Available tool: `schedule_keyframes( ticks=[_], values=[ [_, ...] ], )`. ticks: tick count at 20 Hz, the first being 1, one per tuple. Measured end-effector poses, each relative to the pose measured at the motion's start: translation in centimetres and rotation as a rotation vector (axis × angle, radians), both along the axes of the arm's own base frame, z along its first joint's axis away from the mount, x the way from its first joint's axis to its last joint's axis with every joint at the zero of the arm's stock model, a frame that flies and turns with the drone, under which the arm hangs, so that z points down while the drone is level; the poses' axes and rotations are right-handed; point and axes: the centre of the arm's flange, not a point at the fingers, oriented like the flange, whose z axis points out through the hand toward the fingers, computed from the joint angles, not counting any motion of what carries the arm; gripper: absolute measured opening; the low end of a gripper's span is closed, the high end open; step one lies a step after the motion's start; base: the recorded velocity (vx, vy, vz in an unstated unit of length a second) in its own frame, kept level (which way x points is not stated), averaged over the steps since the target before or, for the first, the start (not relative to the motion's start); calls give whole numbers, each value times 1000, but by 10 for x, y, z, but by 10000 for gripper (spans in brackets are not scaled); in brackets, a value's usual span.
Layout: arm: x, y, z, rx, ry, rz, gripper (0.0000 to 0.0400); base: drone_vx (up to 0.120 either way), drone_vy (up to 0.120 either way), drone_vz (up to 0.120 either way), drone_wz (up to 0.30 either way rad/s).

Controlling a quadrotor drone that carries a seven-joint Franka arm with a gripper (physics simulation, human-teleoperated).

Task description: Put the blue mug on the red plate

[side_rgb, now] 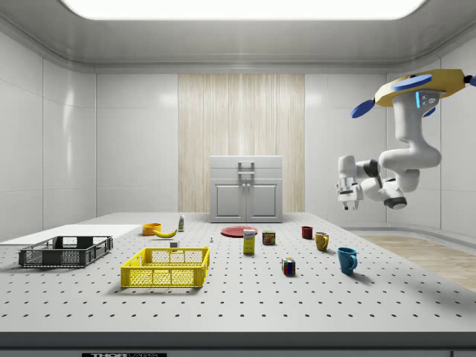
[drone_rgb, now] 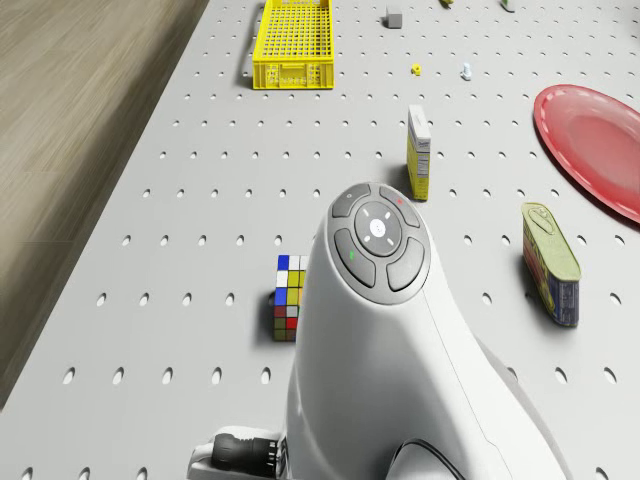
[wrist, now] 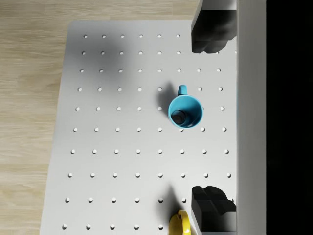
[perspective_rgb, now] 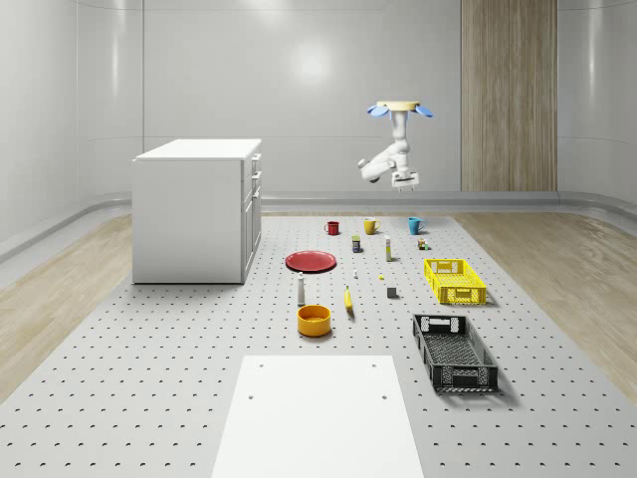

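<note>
**Blue mug sits directly beneath your open hand**

Your hand hangs high in the air with its fingers spread wide and nothing between them. In the wrist view the blue mug stands upright on the perforated tabletop right below, its handle pointing toward the tabletop's side edge. Well above the mug, the hand points downward in the side view.

Your drone hovers over the far end of the tabletop, above the row of mugs, with the arm folded below it. Just beside the blue mug stands the yellow mug, and past that the red mug. The red plate lies flat nearer the middle of the tabletop, well apart from the blue mug. Between them you see a Rubik's cube, a yellow box and a can.
</note>
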Motion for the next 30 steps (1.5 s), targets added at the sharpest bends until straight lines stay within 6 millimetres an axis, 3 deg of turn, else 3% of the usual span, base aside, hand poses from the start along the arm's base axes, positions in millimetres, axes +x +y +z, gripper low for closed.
schedule_keyframes(
  ticks=[5,10,20,30],
  values=[
    [0,-7,-1,-67,2,-2,400,0,40,-120,0],
    [0,-9,-1,-95,3,-2,400,104,0,-120,0],
    [0,-11,-1,-110,4,-2,400,0,20,-120,0],
    [0,-11,-1,-113,4,-2,400,20,-32,-120,0]
  ],
)
